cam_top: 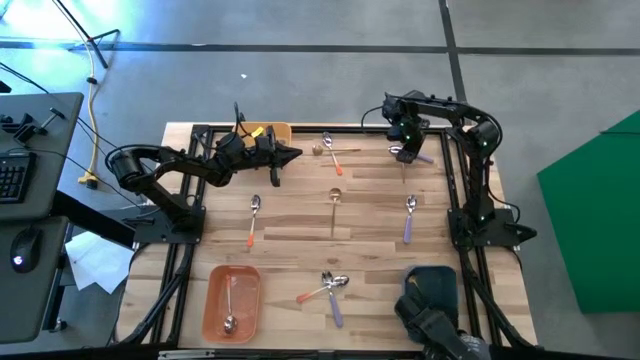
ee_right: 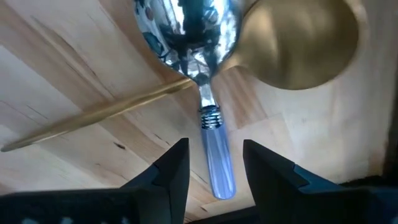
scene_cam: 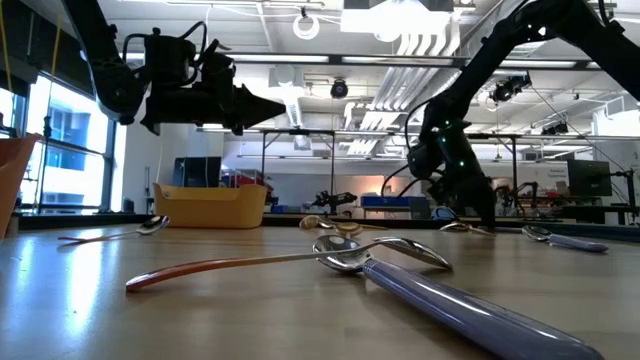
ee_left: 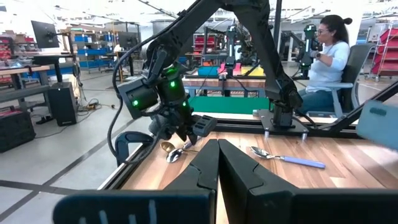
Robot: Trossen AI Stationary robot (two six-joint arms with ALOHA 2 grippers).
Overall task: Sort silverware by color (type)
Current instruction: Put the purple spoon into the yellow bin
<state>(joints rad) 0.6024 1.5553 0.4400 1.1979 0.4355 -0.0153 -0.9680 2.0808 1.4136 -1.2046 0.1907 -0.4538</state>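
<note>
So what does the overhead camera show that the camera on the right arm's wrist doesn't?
Only the overhead view shows the whole table: both arms, the orange bin with one spoon in it, the yellow bin at the far edge, and spoons scattered across the wood. Only the right wrist view shows, close up, the right end effector open with its fingers either side of a lavender-handled spoon whose bowl touches a gold spoon. Both show that lavender spoon and the right end effector above it.
</note>
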